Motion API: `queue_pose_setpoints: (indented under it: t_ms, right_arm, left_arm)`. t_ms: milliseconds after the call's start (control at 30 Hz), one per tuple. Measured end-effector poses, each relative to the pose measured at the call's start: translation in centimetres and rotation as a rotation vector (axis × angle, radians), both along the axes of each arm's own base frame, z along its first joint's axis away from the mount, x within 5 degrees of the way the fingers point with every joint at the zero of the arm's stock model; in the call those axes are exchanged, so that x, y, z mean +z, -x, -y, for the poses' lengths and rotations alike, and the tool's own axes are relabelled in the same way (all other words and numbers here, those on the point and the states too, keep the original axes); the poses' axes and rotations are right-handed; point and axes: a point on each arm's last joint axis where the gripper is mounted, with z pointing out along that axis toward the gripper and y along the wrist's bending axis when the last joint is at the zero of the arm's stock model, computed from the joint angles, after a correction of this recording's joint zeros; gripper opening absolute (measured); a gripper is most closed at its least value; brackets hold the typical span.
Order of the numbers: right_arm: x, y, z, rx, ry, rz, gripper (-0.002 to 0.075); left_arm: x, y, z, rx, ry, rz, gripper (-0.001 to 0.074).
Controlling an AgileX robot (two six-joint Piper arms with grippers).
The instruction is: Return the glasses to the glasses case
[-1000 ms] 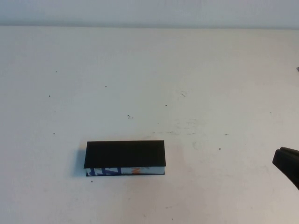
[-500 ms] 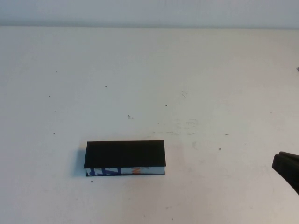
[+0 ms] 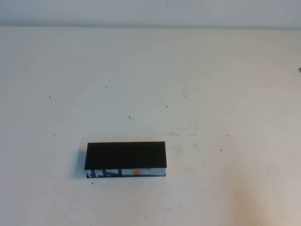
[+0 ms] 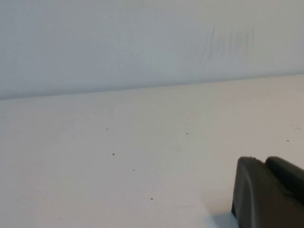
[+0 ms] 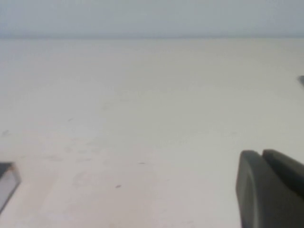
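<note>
The glasses case [image 3: 126, 158] lies closed on the white table, left of centre in the high view, black lid on top and white printed front edge facing me. One corner of it shows in the right wrist view [image 5: 5, 183]. The glasses are not in view. Neither arm shows in the high view. My left gripper [image 4: 264, 162] is shut and empty, high over the table, with the case's edge just showing behind its fingers. My right gripper [image 5: 261, 154] is shut and empty, high over the table to the right of the case, well apart from it.
The white table [image 3: 188, 84] carries small dark specks and faint scuffs. A pale wall [image 3: 150, 12] stands along its far edge. A small dark thing [image 3: 299, 70] pokes in at the right edge.
My right gripper, seen at the lower right edge of the high view, has drawn back out of that view. The case has not moved.
</note>
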Motion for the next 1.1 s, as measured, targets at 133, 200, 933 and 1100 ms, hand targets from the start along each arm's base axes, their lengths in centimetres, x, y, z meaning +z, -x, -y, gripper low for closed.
queue_pose_setpoints:
  t_ms: [133,200,933,1100]
  right_arm:
    - [-2.5,1.2,1.4,-0.166,-0.071,0.053,-0.0011]
    - [-3.4,1.7,1.5,-0.195,-0.090,0.069,-0.0011]
    - [-5.8,2.9,1.2,-0.176,-0.092,-0.122,-0.0011]
    - [-5.8,2.9,1.2,-0.176,-0.092,-0.122,-0.0011]
  left_arm:
    - [0.0,0.0,0.0,0.000,0.000,0.000,-0.0001]
    - [0.0,0.0,0.0,0.000,0.000,0.000,-0.0001]
    - [0.0,0.0,0.0,0.000,0.000,-0.001,-0.0001]
    - [0.0,0.0,0.0,0.000,0.000,-0.001,-0.0001]
